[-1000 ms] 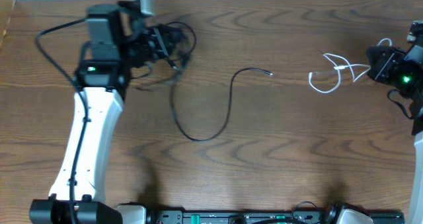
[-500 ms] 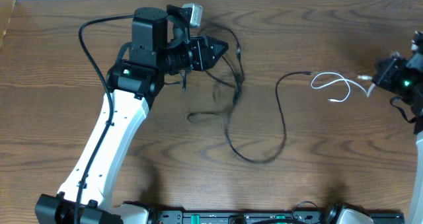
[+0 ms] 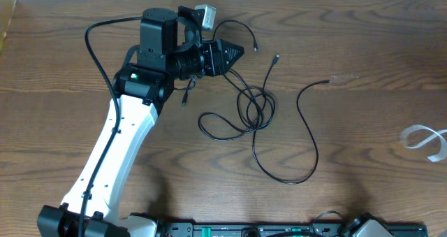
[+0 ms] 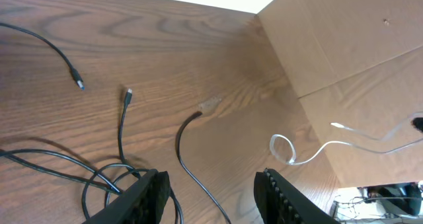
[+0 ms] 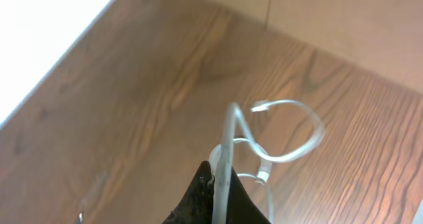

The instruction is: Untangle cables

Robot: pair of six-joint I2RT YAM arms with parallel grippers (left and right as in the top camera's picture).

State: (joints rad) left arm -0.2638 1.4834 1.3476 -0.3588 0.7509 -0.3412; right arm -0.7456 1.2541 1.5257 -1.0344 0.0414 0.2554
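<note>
White cable (image 3: 427,143) now far right

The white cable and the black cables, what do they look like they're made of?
White cable: probably a soft plastic or rubber jacket, smooth and slightly glossy; it holds loose, springy loops. Black cables: likely a similar jacket, matte black, lying in limp curves; their plug ends are too small to judge.
</note>
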